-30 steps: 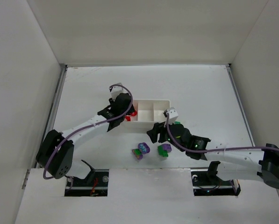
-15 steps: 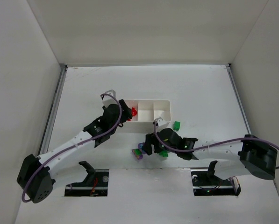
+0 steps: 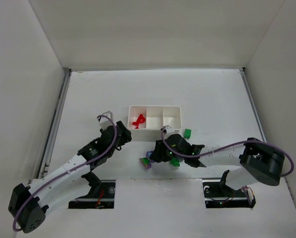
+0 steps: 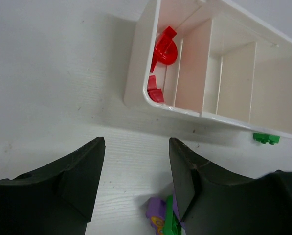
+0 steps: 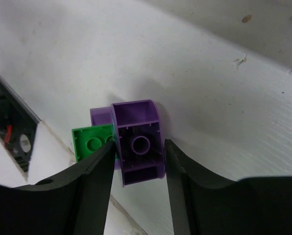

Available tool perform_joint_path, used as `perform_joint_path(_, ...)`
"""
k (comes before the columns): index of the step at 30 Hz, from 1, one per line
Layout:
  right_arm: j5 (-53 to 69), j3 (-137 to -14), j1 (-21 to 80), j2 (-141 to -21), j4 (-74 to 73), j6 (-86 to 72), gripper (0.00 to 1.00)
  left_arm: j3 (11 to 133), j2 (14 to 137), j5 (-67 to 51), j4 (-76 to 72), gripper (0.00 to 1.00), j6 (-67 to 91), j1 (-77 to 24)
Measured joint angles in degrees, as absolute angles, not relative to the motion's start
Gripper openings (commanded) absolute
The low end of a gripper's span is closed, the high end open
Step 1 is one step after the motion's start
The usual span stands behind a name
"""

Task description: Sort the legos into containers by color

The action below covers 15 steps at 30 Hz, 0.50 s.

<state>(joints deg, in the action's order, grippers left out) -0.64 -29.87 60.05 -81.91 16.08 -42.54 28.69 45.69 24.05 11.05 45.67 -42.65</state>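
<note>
Right wrist view: right gripper (image 5: 139,147) straddles purple brick (image 5: 136,125) on table (image 5: 209,73). Jaws closing onto its short sides, long axis along fingers. Green brick (image 5: 93,143) abuts it. Left gripper (image 4: 136,147) half open, empty, nr tray (image 4: 136,73). R arm nearer.
</note>
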Motion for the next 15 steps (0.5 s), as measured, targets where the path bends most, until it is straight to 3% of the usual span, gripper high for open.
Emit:
perform_joint_path(5, 1.34, -29.34, 58.7, -81.89, 18.65, -44.31, 0.32, 26.85, 43.72, 23.99, 12.03, 0.53, 47.44, -43.57)
perform_joint_path(15, 3.27, -30.2, 55.16, -77.56, 20.43, -46.09, 0.3, 25.82, 36.93, 24.03, 9.43, 0.57, 49.25, -45.08)
